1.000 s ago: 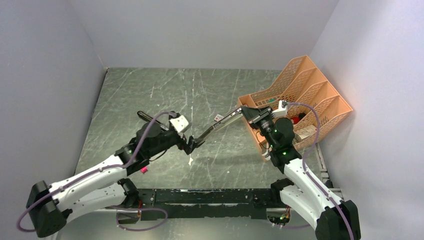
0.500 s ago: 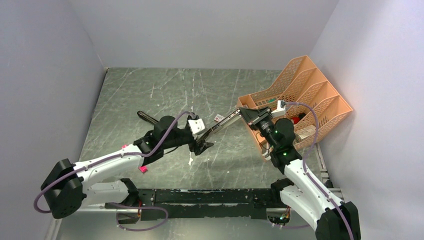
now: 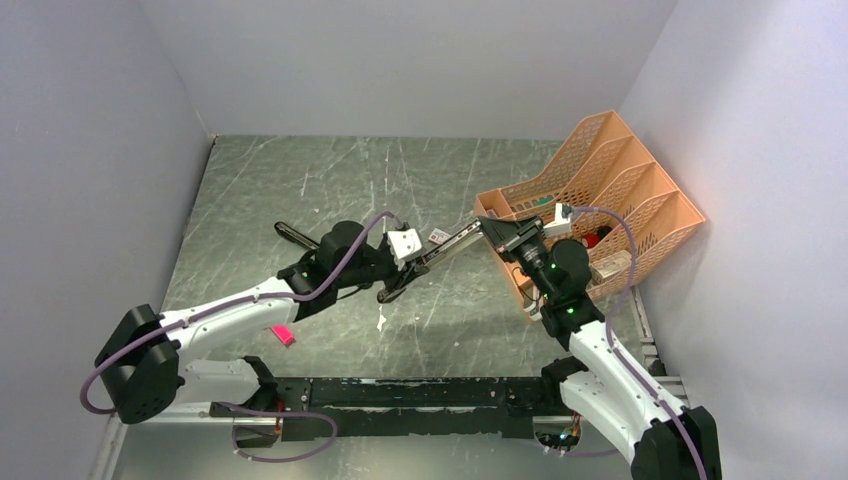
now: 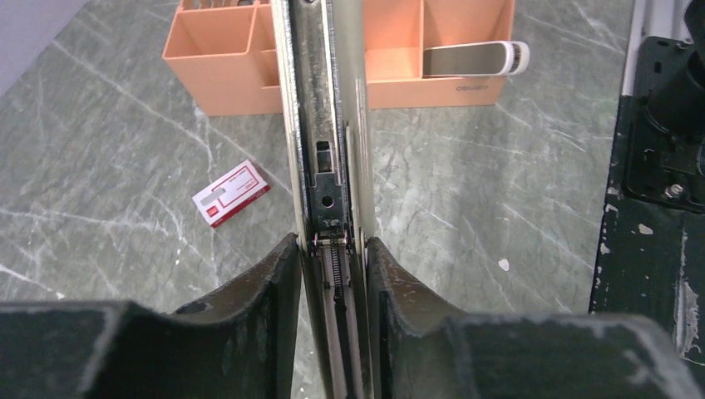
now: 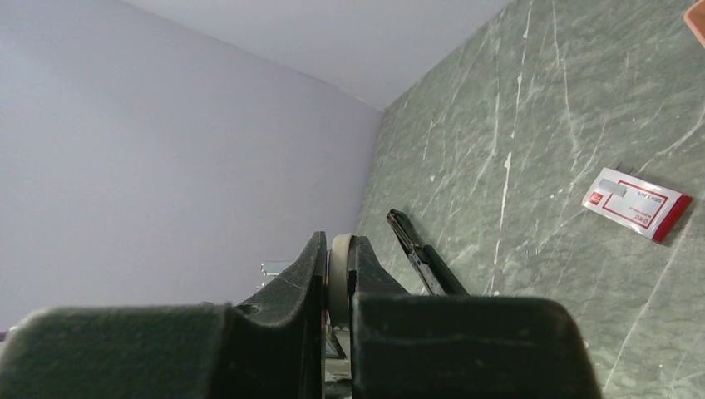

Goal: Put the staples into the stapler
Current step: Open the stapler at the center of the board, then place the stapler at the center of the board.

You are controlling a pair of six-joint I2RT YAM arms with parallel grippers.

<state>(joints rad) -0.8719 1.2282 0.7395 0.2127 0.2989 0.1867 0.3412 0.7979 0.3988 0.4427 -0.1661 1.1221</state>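
Left fingers (image 4: pixel 266 287) have reached forward and closed on the chrome rail of the stapler (image 3: pixel 450 243). Pale grey walls (image 3: pixel 400 60) enclose the green marbled counter (image 3: pixel 300 180). Right fingers (image 5: pixel 287 283) clamp the stapler's other end, holding it aloft. The staples box (image 3: pixel 437 236) lies on the counter beside it.

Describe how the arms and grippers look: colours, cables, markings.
The left arm and right arm match: white shells, black joints, a looping mauve cable each. Green lights dot the right arm. White camera block at each wrist. The left gripper and right gripper have matte black wedge fingers.
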